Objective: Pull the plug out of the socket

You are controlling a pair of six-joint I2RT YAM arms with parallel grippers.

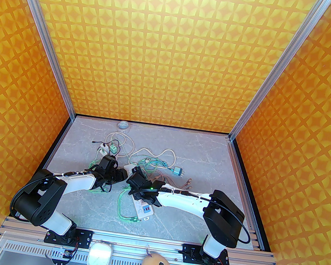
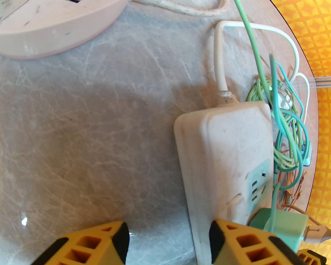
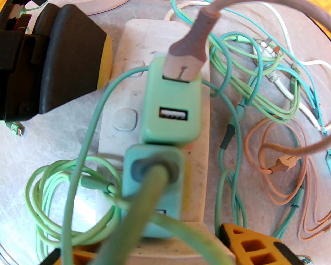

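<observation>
Closest to the right wrist lens, a thick green cable (image 3: 144,207) runs out of focus from the top of a teal plug (image 3: 172,196) seated in the white power strip (image 3: 134,36). Just beyond it on the same strip sits a mint-green adapter (image 3: 170,113), rounded and matt, with one free USB port facing up and a brown connector (image 3: 186,59) pushed into its other port. The right end effector (image 3: 147,245) straddles the strip's middle, one yellow latticed finger on each side; whether the pads press the plastic I cannot tell. The left end effector (image 2: 168,235) stands partly spread and holds nothing. One of its black-padded fingers lies over the strip just beside the adapter, the other over bare counter (image 2: 90,129).

Scuffed and round-cornered, the strip lies about midway between the counter's left and right edges, nearer the near edge than the far one. The counter is smooth, grey and marble-patterned. Open room lies along its right edge and toward the far right corner.

Crowding the strip's right side are tangled thin green, teal and white leads (image 3: 269,108) and a tan coil (image 3: 283,163); a pale green loop (image 3: 90,183) lies at its left. Toward the far edge a small green charger (image 1: 113,149) and a loose plug (image 1: 178,171) lie among more wire. Patterned orange walls (image 1: 176,54) close three sides.
</observation>
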